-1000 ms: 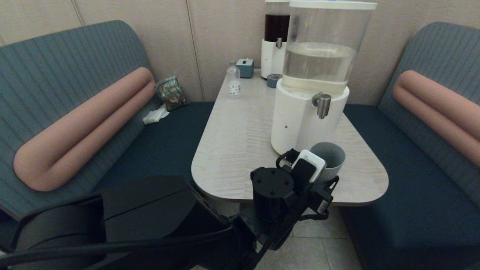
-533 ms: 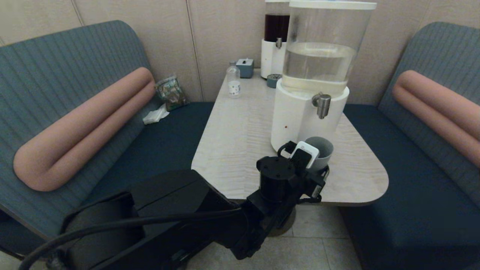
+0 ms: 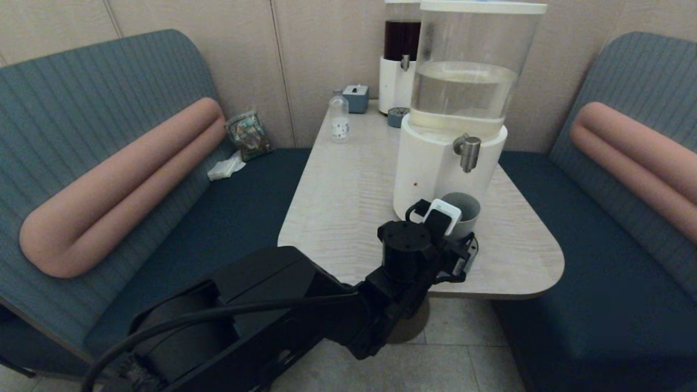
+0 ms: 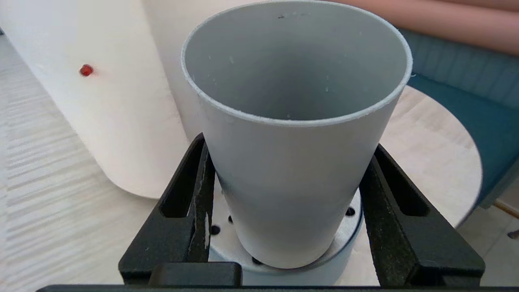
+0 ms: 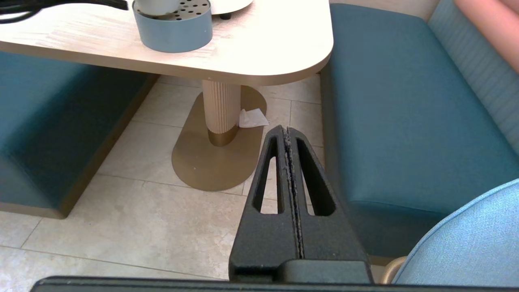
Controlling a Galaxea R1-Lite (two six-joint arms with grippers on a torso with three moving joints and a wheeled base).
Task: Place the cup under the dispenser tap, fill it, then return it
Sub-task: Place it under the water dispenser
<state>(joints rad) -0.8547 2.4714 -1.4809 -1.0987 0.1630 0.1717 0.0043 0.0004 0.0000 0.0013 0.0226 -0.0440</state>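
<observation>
Since the earlier frame the left gripper [image 4: 284, 194] has carried the plain matte grey-blue tumbler cup [image 3: 464, 209] inward across the pale wood-grain surface [image 3: 337, 207]. The cup is now moving toward the stubby brushed-silver dispenser tap [image 3: 468, 152], over a round perforated drip tray [image 4: 348, 227], black fingers [image 4: 194, 202] clamped on both sides. The right gripper [image 5: 289, 138] hangs below the surface, fingers pressed together, holding nothing.

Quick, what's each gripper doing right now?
Left gripper: closed on the cup, which is moving over the drip tray toward the dispenser tap.
Right gripper: closed, empty, parked low beside the table.
</observation>
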